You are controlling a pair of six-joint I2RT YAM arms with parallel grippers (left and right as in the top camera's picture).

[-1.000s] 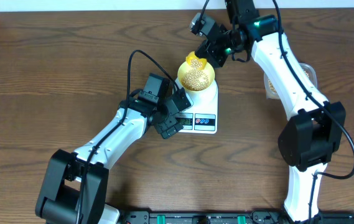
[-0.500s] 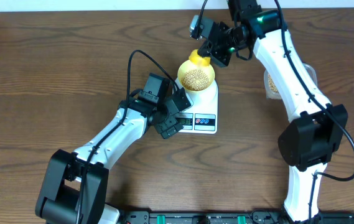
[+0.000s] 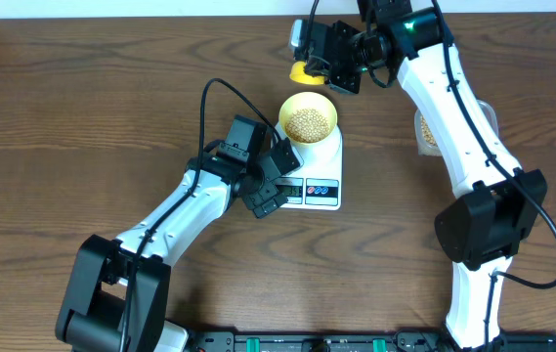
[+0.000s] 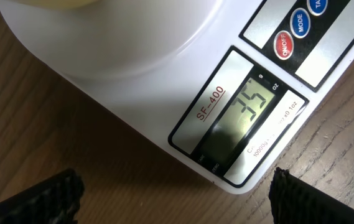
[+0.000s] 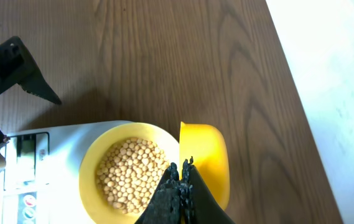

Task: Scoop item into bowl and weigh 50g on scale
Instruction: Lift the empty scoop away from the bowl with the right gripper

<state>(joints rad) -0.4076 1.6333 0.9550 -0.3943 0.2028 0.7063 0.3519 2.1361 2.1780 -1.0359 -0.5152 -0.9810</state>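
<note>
Wood-grain table (image 3: 82,117) — white strip (image 3: 160,7) beyond

Left pincer (image 4: 173,205) spread wide, right pincer (image 5: 180,177) clamped shut, right arm (image 3: 453,108) extended

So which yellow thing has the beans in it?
The round bowl on the white scale: it's full of tan beans. The yellow scoop next to it, pinched in the right claw, looks empty.
</note>
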